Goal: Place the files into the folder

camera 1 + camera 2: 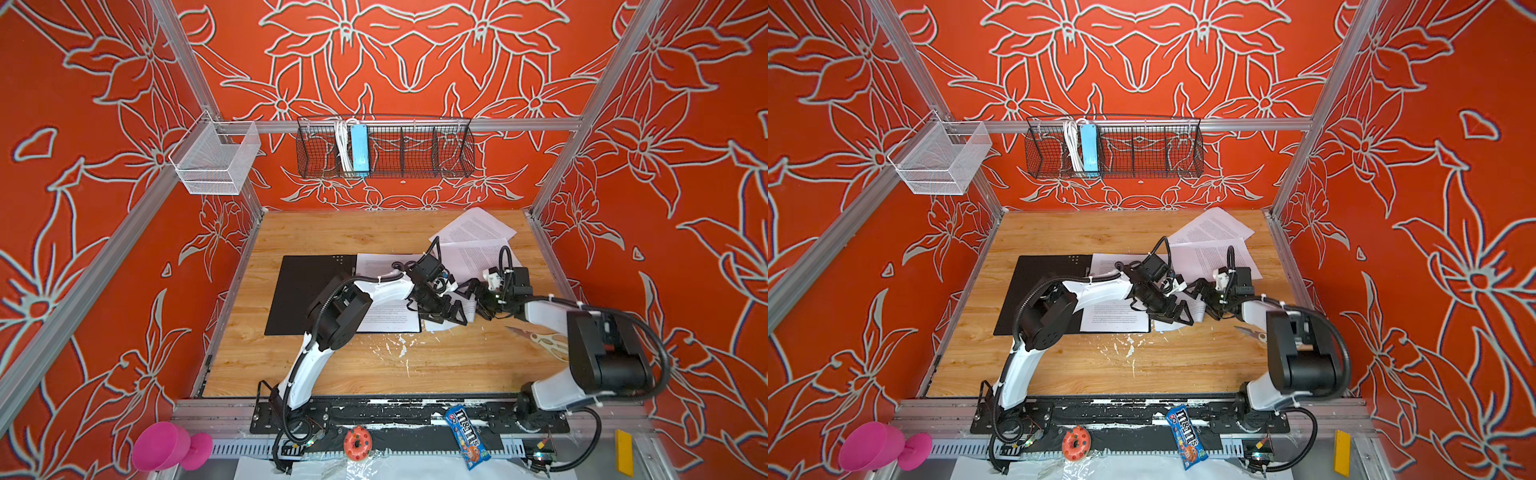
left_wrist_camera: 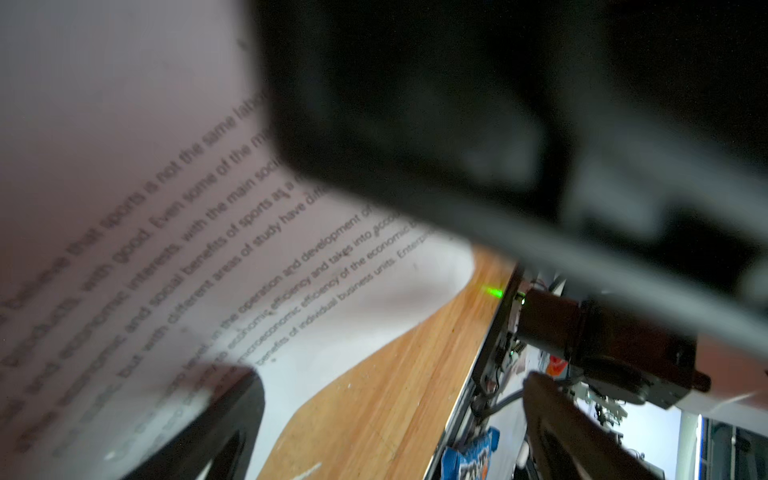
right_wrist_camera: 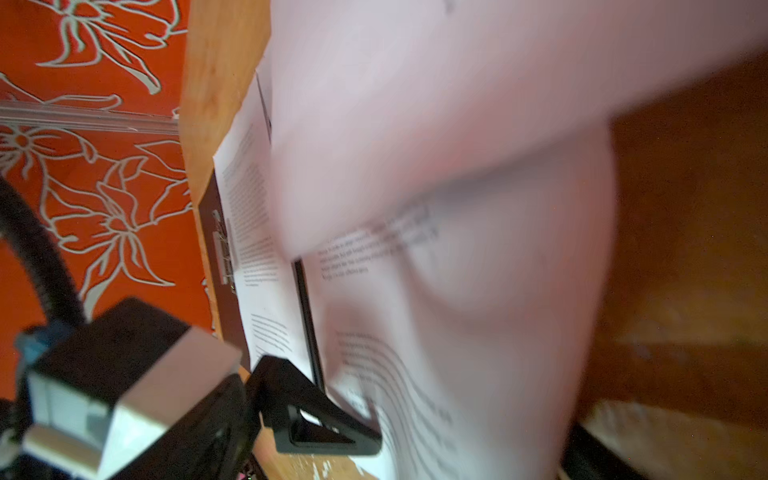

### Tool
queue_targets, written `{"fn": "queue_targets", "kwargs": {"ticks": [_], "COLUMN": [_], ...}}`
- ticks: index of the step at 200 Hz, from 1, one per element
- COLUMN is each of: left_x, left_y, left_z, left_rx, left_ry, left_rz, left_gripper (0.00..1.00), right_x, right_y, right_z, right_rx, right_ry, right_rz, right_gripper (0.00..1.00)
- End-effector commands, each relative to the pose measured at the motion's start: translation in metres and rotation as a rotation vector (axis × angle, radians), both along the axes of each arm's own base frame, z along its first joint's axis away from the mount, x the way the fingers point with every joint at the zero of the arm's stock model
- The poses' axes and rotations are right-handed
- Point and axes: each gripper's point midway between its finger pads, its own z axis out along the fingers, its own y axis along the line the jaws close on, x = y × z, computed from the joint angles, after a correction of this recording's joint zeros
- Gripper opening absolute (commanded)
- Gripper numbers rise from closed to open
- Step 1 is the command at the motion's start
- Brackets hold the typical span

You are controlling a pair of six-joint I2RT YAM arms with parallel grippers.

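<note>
Where files [image 1: 478, 226] lie, scuffed wooden table [image 1: 332, 365], red floral walls [image 1: 415, 54]

Bright and even in both top views, sharp across the tabletop [image 1: 374, 365], with only soft shadows under the arms [image 1: 305, 370]. Stretches the wall [image 1: 685, 166] pattern toward the edges, with faint colour fringing on its lines. Dim and close in the left wrist view: black housing [image 2: 457, 104] a dark blur, print on the files [image 2: 291, 291] readable only mid-frame, a green glint [image 2: 492, 292] beside the wood. Smears the nearest sheet to pale haze in the right wrist view; keeps the wall crisper.
</note>
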Motion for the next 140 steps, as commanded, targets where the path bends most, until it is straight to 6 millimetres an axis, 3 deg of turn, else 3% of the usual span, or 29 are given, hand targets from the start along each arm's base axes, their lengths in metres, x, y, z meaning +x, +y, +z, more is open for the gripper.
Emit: {"fn": "queue_targets", "kwargs": {"ticks": [1, 46, 100, 140], "left_x": [-0.027, -0.029, -0.031, -0.03], "left_y": [0.026, 0.027, 0.028, 0.028], "left_z": [-0.053, -0.05, -0.052, -0.052], "left_rx": [0.161, 0.153, 0.156, 0.16], "left_ry": [0.092, 0.085, 0.091, 0.084], "left_rz": [0.004, 0.006, 0.006, 0.008], "left_gripper": [0.98, 0.98, 0.98, 0.98], "right_x": [0.039, 0.055, 0.07, 0.053], "right_y": [0.006, -0.012, -0.023, -0.025], "right_z": [0.022, 0.008, 0.012, 0.015], "right_rx": [0.045, 0.06, 0.083, 0.049], "right_ry": [-0.118, -0.081, -0.094, -0.062], "right_rz": [0.037, 0.007, 0.006, 0.006], "right_gripper": [0.98, 0.98, 0.95, 0.9]}}
